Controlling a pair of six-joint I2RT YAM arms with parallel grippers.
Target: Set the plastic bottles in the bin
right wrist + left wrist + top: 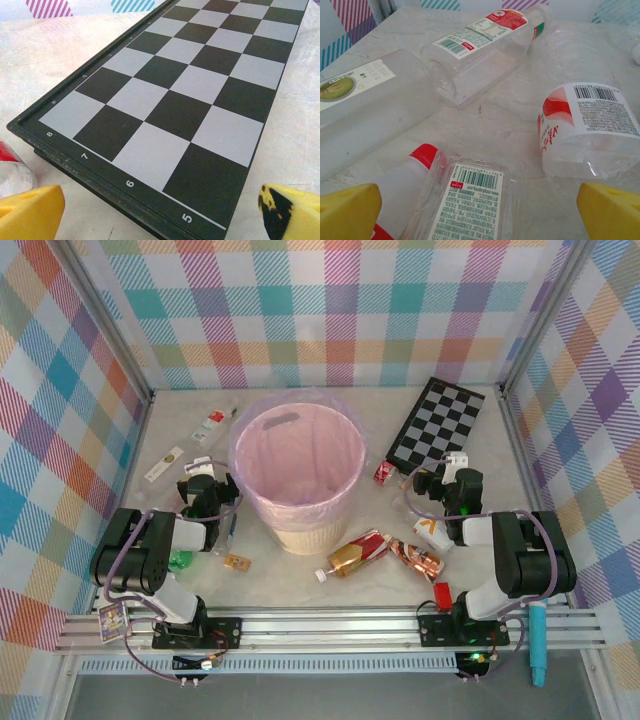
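The bin (298, 465), cream with a pink liner, stands mid-table. My left gripper (207, 483) (480, 215) is open just left of the bin, its yellow fingers (347, 212) wide on either side of a clear plastic bottle (470, 200) with a barcode label. Other clear bottles lie round it: a red-capped one (400, 185), a red-and-white labelled one (585, 125) and a long one (480, 50). My right gripper (455, 472) (160, 215) is open and empty over the near edge of the checkerboard (185, 100). A crushed bottle (355, 555) lies in front of the bin.
The checkerboard (437, 425) lies at the back right. A small brown block (237, 562) and a green bottle (180, 560) sit near the left arm. More crushed bottles (418, 558) lie by the right arm. Checked walls close three sides.
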